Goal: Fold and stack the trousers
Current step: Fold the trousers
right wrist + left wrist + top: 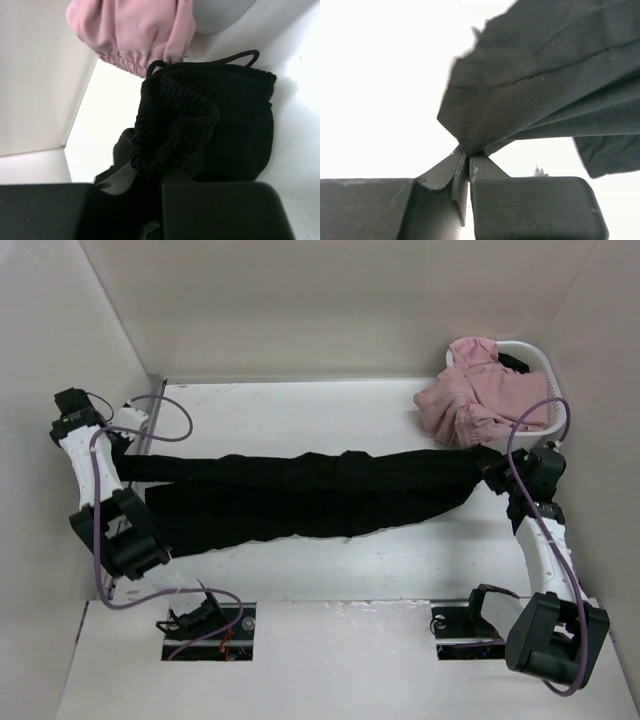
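Observation:
The black trousers [310, 495] lie stretched left to right across the white table, legs side by side, leg ends at the left, waistband at the right. My left gripper [128, 445] is shut on a corner of a trouser leg end [520, 90], which fans out from the fingertips. My right gripper [497, 472] is shut on the ribbed elastic waistband [170, 130], its drawstring loop showing above. The gripped fabric hides the fingertips of the right gripper.
A pink garment [480, 395] spills out of a white basket [540, 365] at the back right, next to the trousers' waist; it also shows in the right wrist view [135, 30]. White walls enclose the table on the left, back and right.

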Robot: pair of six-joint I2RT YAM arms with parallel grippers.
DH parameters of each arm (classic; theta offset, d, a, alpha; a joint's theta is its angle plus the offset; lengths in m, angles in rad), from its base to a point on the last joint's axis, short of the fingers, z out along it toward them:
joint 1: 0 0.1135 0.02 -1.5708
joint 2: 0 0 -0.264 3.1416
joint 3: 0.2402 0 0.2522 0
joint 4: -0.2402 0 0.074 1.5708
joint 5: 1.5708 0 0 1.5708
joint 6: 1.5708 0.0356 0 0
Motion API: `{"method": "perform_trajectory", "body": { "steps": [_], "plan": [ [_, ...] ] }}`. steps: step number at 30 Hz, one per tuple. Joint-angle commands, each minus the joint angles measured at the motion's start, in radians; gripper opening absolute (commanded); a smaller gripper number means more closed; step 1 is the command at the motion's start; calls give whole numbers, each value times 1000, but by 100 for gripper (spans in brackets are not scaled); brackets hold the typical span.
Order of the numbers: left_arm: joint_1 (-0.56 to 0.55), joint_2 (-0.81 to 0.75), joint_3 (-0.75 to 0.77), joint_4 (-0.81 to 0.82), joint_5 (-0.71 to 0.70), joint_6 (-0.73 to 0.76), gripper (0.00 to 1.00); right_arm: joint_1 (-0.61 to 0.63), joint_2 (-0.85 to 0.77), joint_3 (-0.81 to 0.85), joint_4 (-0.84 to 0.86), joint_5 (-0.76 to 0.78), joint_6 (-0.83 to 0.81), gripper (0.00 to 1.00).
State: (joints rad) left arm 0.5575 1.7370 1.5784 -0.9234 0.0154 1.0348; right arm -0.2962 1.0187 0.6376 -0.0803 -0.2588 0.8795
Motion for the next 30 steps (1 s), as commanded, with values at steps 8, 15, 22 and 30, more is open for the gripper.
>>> {"method": "perform_trajectory", "body": {
  "steps": [8,15,22,30],
  "plan": [
    [66,-344,-435,-203,-112,252,11,-132,-11,-48,-144,58,-27,21],
    [63,-331,-606,24,-233,314,52,-84,86,-87,-87,53,1,100],
    [3,-245,-431,93,-204,234,56,82,259,-29,-45,187,101,100],
    [-101,-49,-291,106,-141,108,59,140,449,13,-1,293,233,100]
  ]
}}
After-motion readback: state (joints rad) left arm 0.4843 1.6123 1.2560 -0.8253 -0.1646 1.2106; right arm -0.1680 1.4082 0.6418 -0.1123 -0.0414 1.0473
